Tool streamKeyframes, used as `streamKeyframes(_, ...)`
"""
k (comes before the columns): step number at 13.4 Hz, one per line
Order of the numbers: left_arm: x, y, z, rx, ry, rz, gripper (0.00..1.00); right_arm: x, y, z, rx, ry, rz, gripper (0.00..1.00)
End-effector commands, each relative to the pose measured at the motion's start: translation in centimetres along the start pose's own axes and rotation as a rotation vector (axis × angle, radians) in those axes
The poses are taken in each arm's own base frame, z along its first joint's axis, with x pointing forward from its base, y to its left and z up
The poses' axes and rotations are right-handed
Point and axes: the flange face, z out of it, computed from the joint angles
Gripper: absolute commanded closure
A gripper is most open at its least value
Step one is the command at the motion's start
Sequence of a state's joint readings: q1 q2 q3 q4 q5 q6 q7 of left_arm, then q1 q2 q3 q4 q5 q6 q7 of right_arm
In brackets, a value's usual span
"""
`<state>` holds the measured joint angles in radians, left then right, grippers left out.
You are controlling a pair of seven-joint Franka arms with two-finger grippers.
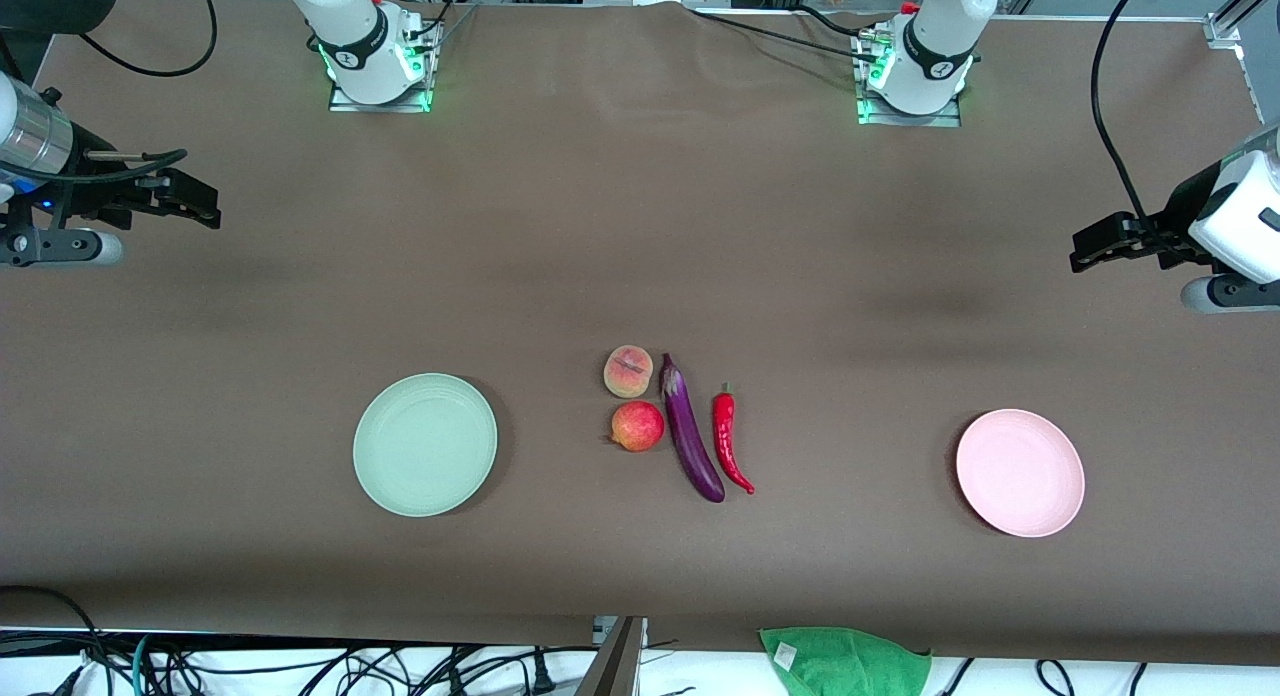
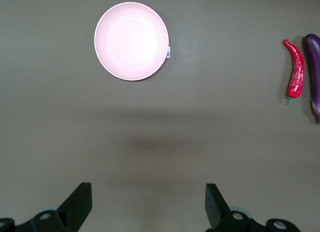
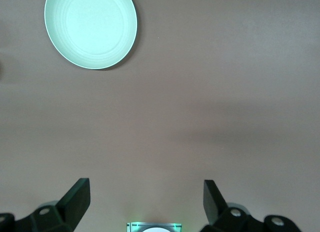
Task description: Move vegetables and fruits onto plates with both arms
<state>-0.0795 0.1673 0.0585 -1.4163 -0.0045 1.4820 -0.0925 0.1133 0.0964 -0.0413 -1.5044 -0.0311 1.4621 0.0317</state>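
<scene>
Peach (image 1: 628,371), pomegranate (image 1: 637,426), eggplant (image 1: 691,427) and chili (image 1: 728,440) clustered mid-worktop (image 1: 640,226), between mint plate (image 1: 425,444) and pink plate (image 1: 1019,472). Left claw (image 1: 1082,248) and right claw (image 1: 205,205) raised over worktop ends, fingers apart, holding nothing.

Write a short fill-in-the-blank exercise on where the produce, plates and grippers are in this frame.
1. The peach lies directly beside the ____ fruit, farther from the front camera.
2. The eggplant lies between the pomegranate and the ____.
3. The pink plate holds ____ items.
4. The left gripper and right gripper are both ____.

Missing: pomegranate; chili pepper; zero; open
</scene>
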Motion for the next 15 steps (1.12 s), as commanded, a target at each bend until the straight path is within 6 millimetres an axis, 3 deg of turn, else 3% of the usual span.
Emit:
streamKeyframes(1, 0.21, 0.20, -0.54, 0.023, 0.001, -0.004, 0.00, -0.64, -0.01, -0.35, 0.013, -0.003, -0.012, 0.00)
streamKeyframes(15, 0.87, -0.38, 0.29, 0.020, -0.012, -0.014, 0.00, -0.69, 0.40, 0.02, 0.014, -0.012, -0.004, 0.00)
